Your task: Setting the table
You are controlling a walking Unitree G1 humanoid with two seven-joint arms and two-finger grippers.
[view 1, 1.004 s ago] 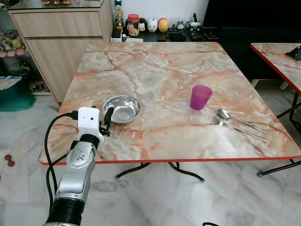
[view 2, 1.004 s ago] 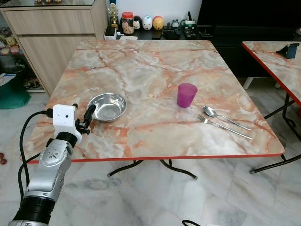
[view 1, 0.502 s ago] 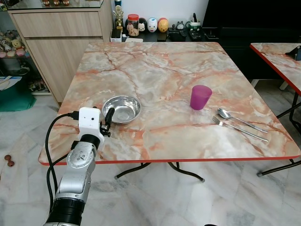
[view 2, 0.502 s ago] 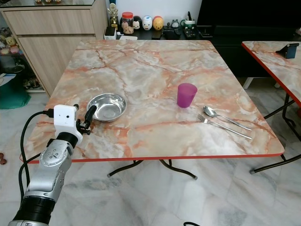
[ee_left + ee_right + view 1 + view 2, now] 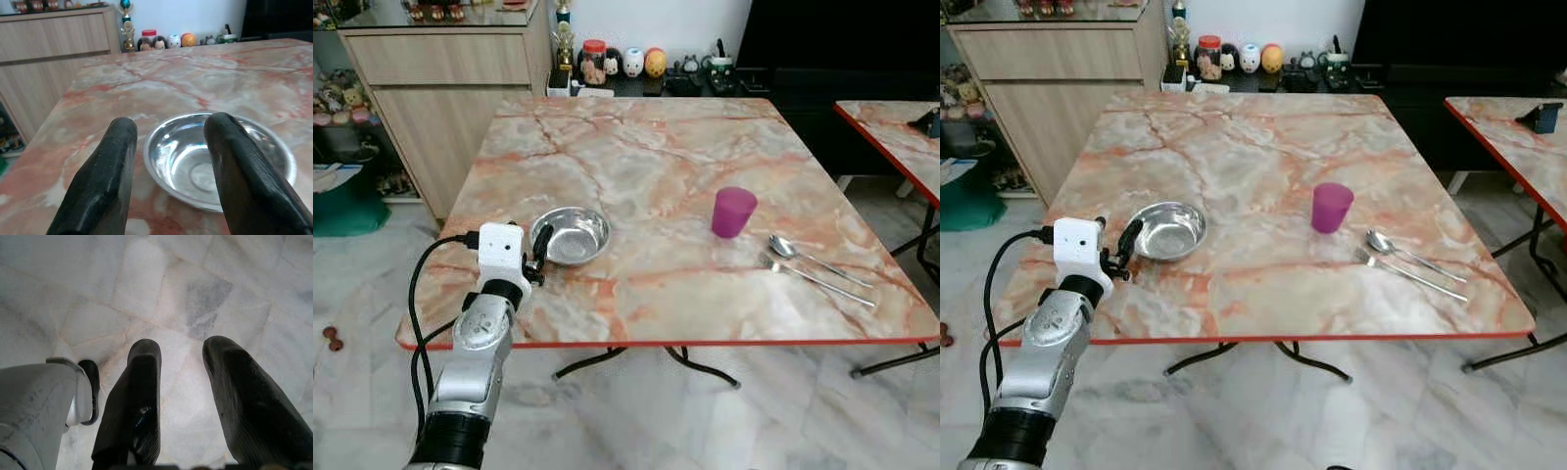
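The steel bowl sits on the marble surface near its front left corner. The left tool is just beside the bowl's near rim, with its two black fingers spread apart and holding nothing; the bowl shows between them. To the right of the bowl, well apart from it, stands a purple cup. Near the cup, a spoon and a fork lie side by side close to the right edge. The right tool hangs over the tiled floor, its fingers apart and empty. Behind the surface stands a wooden cabinet.
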